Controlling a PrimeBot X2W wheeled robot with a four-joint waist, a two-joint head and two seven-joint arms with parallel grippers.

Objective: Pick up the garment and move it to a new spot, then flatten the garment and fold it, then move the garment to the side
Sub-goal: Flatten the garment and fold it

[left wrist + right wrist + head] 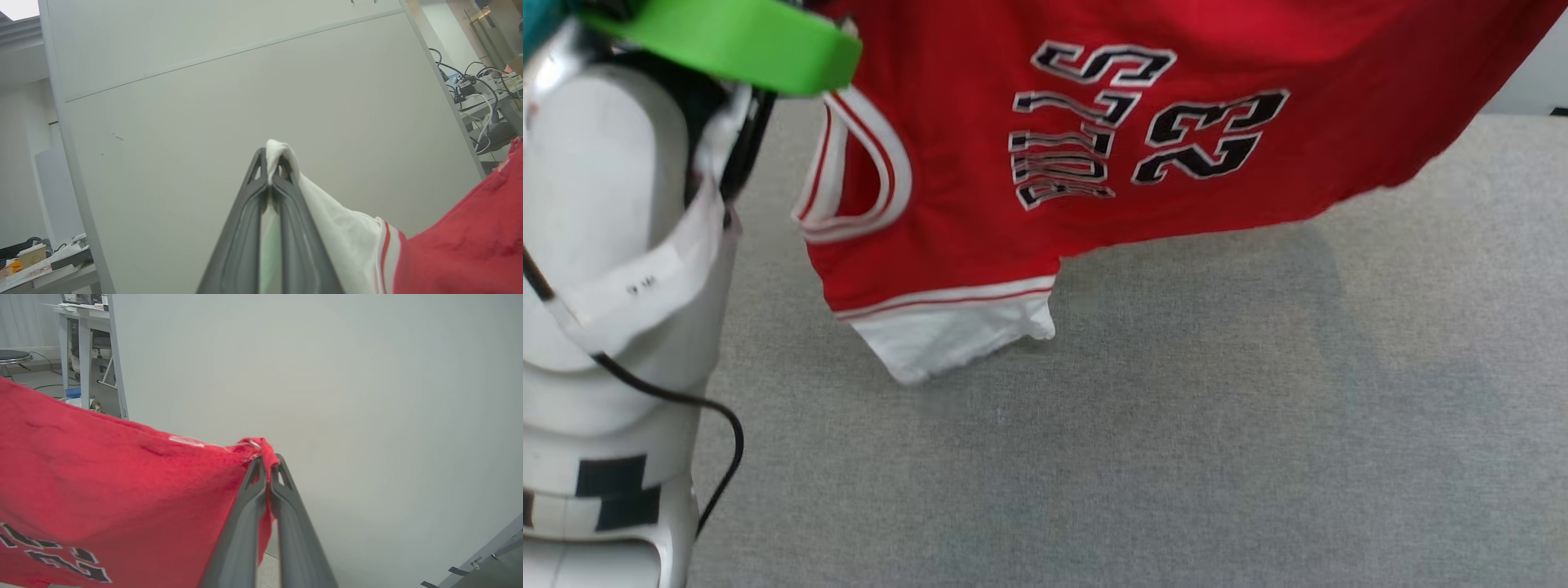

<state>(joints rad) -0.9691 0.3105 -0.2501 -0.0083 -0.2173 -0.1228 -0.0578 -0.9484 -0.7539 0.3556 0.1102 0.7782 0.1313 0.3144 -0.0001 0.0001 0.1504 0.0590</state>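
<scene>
The garment, a red jersey with "BULLS 23" print facing me, hangs stretched in the air across the top of the head view, one white sleeve dangling just above the grey table. In the left wrist view my left gripper is shut on a white sleeve edge, with red cloth trailing right. In the right wrist view my right gripper is shut on a red corner of the garment, which spreads away to the left.
My pale left forearm with a green part and a black cable fills the head view's left side. A white partition wall stands behind the table. Desks with cables and clutter lie beyond it.
</scene>
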